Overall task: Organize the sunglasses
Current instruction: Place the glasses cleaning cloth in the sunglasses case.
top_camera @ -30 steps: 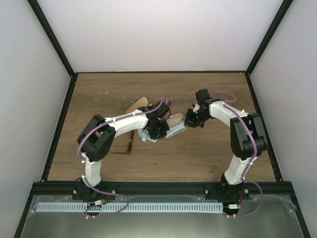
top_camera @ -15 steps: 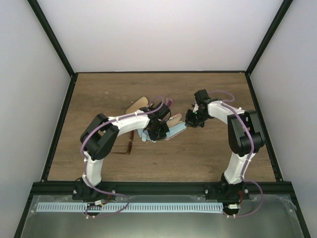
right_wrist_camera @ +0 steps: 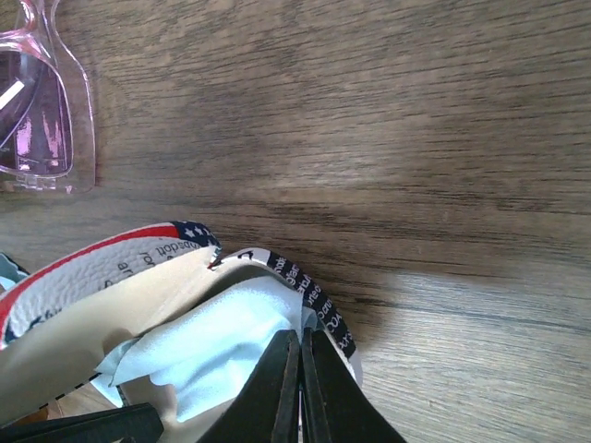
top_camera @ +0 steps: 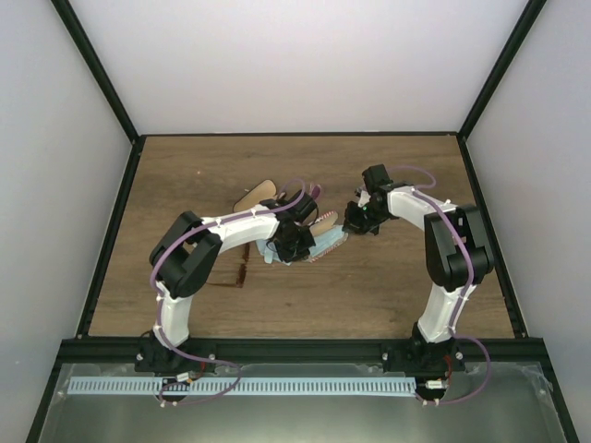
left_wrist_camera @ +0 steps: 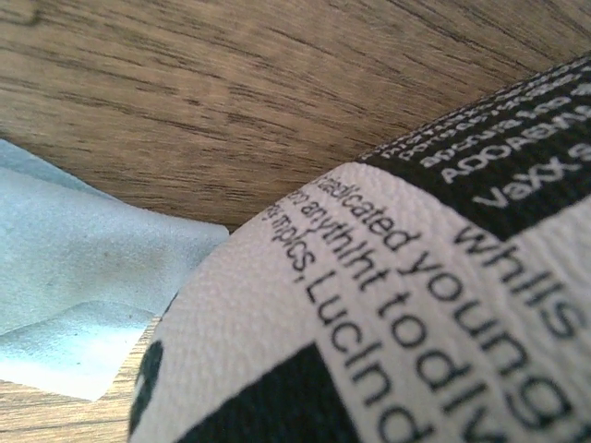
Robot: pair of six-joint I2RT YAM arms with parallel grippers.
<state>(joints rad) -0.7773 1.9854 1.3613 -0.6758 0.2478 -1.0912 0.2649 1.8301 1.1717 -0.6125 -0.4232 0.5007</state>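
Steadiness matters here: with your right tool (right_wrist_camera: 301, 346) pinched shut on the lip of the printed case (right_wrist_camera: 138, 277), pull gently so the mouth opens wide. Your left tool (top_camera: 294, 245) is closed too, hard against that case; what it grips I cannot tell. Inside shows a blue cloth (right_wrist_camera: 222, 341). The sunglasses (top_camera: 243, 271) sit on the bench (top_camera: 397, 277), just above centre, close to the case.

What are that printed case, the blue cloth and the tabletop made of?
The printed glasses case looks like faux leather or coated fabric: matte, with a fine pebbled grain under the lettering. The light blue cloth seems soft microfibre: fuzzy matte surface, limp folds. The table looks like wood or wood-look laminate: brown grain lines with a faint sheen; which one, I cannot tell.
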